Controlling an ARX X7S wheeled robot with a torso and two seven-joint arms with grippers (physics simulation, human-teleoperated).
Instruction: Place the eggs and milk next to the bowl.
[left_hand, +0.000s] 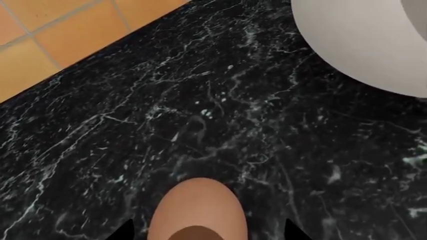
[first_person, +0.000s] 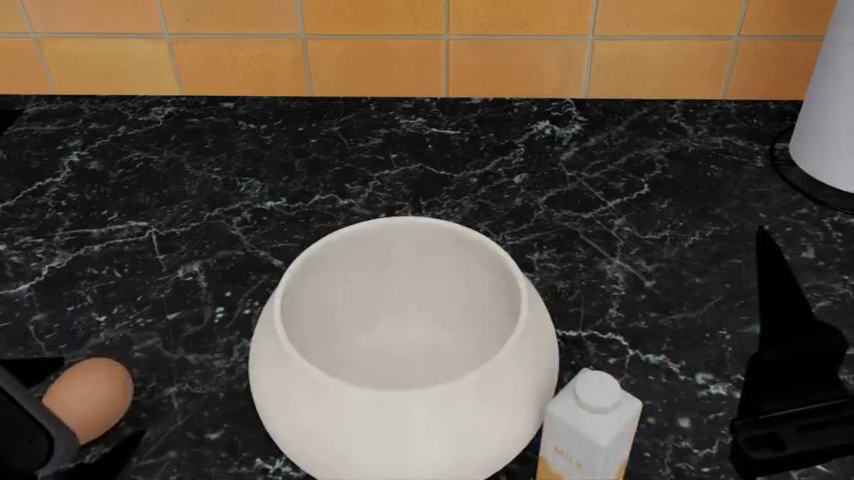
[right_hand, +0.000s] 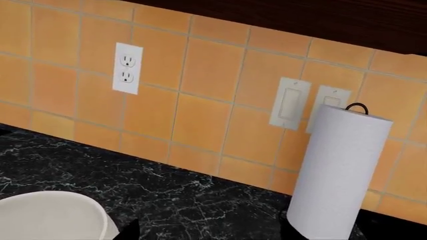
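The large white bowl (first_person: 400, 350) stands in the middle of the black marble counter. The milk (first_person: 589, 428) stands upright against its front right side. One pale tan egg (first_person: 88, 398) lies on the counter left of the bowl, a short gap away. My left gripper (left_hand: 210, 234) is open, with its two dark fingertips straddling this egg (left_hand: 197, 210) without touching it. A darker brown rounded shape (left_hand: 193, 234) shows in front of the egg; I cannot tell if it is the other egg. My right gripper (first_person: 787, 400) hangs open and empty, right of the milk.
A tall white paper-towel roll (right_hand: 337, 175) on a black base stands at the counter's back right. The orange tiled wall (right_hand: 200, 115) behind carries an outlet and switches. The bowl's wall (left_hand: 360, 40) is ahead of the left gripper.
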